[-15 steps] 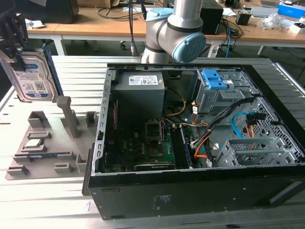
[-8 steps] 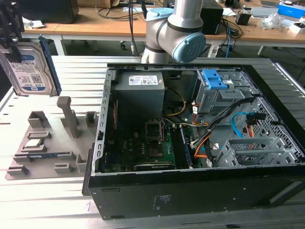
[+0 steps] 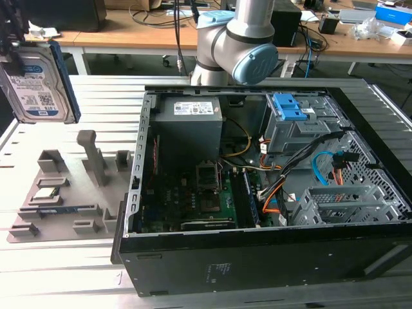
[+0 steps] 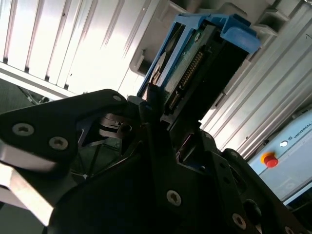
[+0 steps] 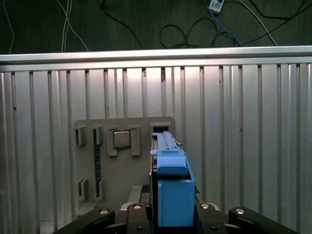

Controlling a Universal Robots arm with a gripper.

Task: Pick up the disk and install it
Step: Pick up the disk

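The disk [image 3: 38, 87], a silver hard drive with a white-and-blue label in a blue plastic frame, hangs upright above the table at the exterior view's far left. My gripper [image 3: 14, 38] is shut on its upper end and holds it clear of the grey holder below. In the second wrist view the disk [image 4: 195, 63] shows edge-on, its connector row facing the camera, clamped between the black fingers [image 4: 151, 112]. The first wrist view looks down along the disk's blue frame [image 5: 170, 185] to the table beneath.
A grey parts holder [image 3: 64, 193] with upright posts and small chips lies on the ribbed metal table [image 3: 96, 96]. The open computer case [image 3: 270, 180] stands to the exterior view's right, its grey drive bay with blue latches [image 3: 290, 109] at the back. The arm's base [image 3: 238, 45] rises behind it.
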